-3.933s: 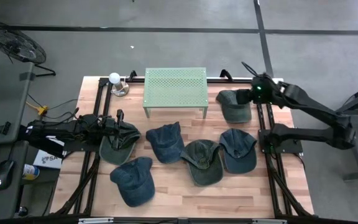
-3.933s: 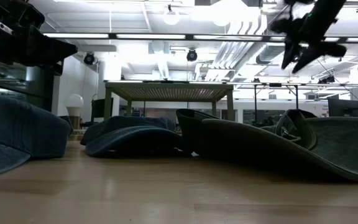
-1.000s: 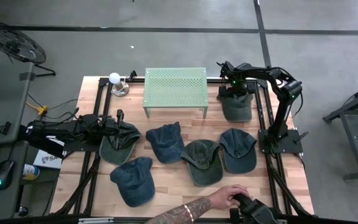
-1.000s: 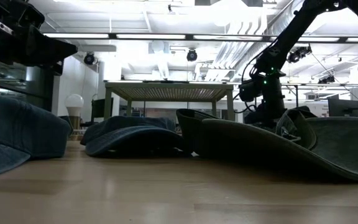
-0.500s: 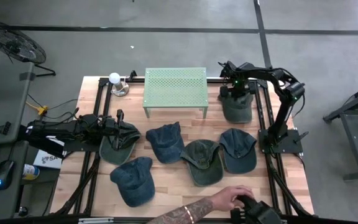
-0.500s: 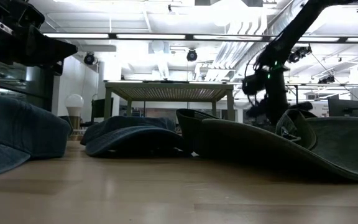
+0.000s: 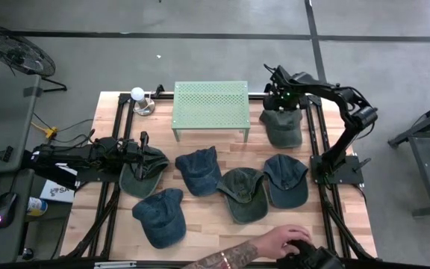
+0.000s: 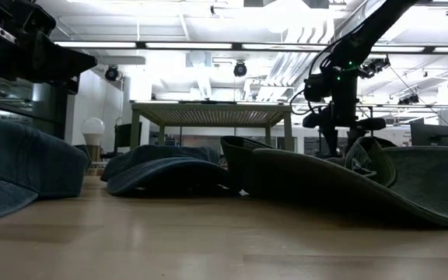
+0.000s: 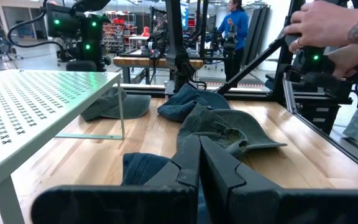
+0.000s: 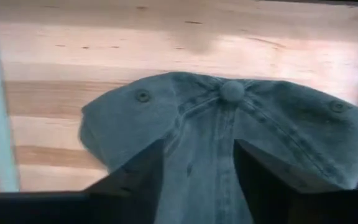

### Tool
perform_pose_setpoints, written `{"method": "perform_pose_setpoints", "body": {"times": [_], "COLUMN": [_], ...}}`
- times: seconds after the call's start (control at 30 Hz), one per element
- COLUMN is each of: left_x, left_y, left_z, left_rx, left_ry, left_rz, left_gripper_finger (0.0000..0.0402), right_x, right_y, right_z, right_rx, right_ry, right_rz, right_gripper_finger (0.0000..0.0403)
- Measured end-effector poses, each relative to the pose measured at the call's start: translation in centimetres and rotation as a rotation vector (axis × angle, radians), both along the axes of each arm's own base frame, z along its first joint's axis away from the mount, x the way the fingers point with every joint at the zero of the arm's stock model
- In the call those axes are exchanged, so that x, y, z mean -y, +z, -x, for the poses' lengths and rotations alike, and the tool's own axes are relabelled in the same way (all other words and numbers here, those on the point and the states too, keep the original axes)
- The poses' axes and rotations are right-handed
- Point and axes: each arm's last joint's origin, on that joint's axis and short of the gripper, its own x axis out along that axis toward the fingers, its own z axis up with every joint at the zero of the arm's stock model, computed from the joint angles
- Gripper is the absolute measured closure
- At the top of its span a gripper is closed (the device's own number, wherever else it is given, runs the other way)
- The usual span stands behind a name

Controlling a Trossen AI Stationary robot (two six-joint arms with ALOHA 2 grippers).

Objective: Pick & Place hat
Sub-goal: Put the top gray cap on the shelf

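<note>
The right gripper (image 7: 281, 101) hangs just above the green cap (image 7: 281, 127) at the table's (image 7: 215, 228) two o'clock corner, right beside the green mesh stand (image 7: 210, 105). Its fingers (image 10: 129, 180) stand apart over the cap's top button and hold nothing; they may just brush the cloth. The left gripper (image 7: 143, 140) rests at nine o'clock, its jaws pressed together, by another green cap (image 7: 142, 175). A person's hand (image 7: 278, 240) sits at the five o'clock edge.

Your target hat (image 7: 281, 127) is a grey-green cap lying crown up on the wood, directly below the right gripper (image 7: 281, 102), untouched.
</note>
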Motion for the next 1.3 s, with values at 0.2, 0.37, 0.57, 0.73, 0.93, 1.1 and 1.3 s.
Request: {"method": "perform_pose_setpoints", "body": {"times": [0.2, 0.37, 0.57, 0.73, 0.93, 1.1, 1.3], "left_x": [0.0, 0.0, 0.0, 0.0, 0.0, 0.0, 0.0], "left_y": [0.0, 0.0, 0.0, 0.0, 0.0, 0.0, 0.0], "left_z": [0.0, 0.0, 0.0, 0.0, 0.0, 0.0, 0.0], "left_rx": [0.000, 0.000, 0.000, 0.000, 0.000, 0.000, 0.000], "left_ry": [0.000, 0.000, 0.000, 0.000, 0.000, 0.000, 0.000], "left_rz": [0.000, 0.000, 0.000, 0.000, 0.000, 0.000, 0.000], "left_gripper_finger": [0.0396, 0.0396, 0.0396, 0.0396, 0.0396, 0.0396, 0.0396], "right_x": [1.2, 2.1, 2.7, 3.0, 3.0, 3.0, 2.3], "right_y": [-2.4, -4.4, -5.4, -6.2, -6.8, -6.8, -5.2], "right_z": [0.2, 0.1, 0.0, -0.2, -0.3, -0.2, 0.2], "right_rx": [-0.077, -0.050, -0.046, -0.038, -0.041, -0.038, -0.039], "right_ry": [-0.033, -0.055, -0.066, -0.073, -0.055, -0.034, -0.024], "right_rz": [-0.023, -0.056, -0.066, -0.076, -0.094, -0.104, -0.109], "right_gripper_finger": [0.0126, 0.0103, 0.0119, 0.0167, 0.0260, 0.0350, 0.0381]}}
